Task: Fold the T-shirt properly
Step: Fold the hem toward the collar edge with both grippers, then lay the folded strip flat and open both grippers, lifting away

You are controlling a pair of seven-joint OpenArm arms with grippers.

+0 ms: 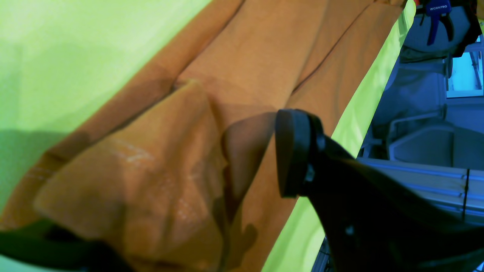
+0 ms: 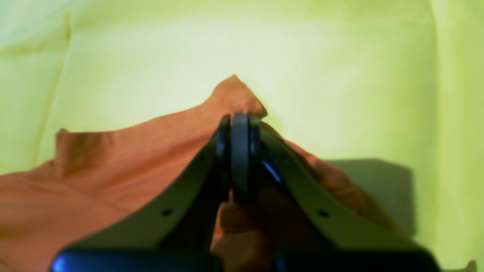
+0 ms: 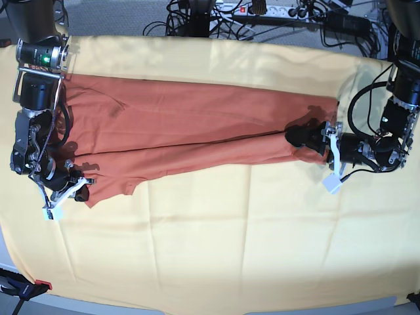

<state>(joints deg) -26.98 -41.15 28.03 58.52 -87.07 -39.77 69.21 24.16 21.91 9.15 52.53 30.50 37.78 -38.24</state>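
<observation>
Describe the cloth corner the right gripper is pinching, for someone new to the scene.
On the pale-yellow cloth covering the table lies a long rust-orange T-shirt. Follow its near edge to the base view's left end: the right gripper is clamped on that pointed corner, the only one peaking off the cloth.

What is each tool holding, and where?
Right tool pinches the rust-orange cloth T-shirt at a corner of its edge. Left tool is at the opposite end; grip unclear.
</observation>
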